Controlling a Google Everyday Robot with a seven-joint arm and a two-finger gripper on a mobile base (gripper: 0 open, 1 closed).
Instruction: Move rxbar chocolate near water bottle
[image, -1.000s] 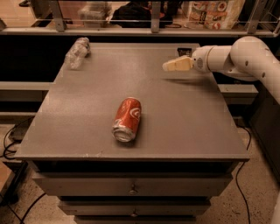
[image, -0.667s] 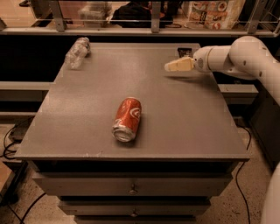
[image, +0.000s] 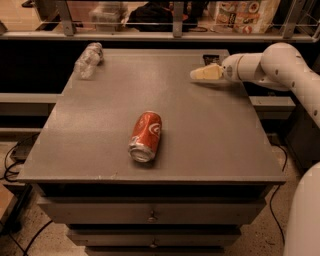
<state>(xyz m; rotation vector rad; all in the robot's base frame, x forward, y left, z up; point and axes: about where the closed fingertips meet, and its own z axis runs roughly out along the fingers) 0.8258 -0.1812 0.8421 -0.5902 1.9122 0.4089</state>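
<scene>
Jaws still near rxbar chocolate (image: 211, 58), far right of table (image: 90, 150).

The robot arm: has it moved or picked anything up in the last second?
The arm has moved slightly, but picked nothing up. The gripper is over the far right part of the table, just in front of the rxbar chocolate. The water bottle lies at the far left corner and the red can near the middle, as before.
</scene>
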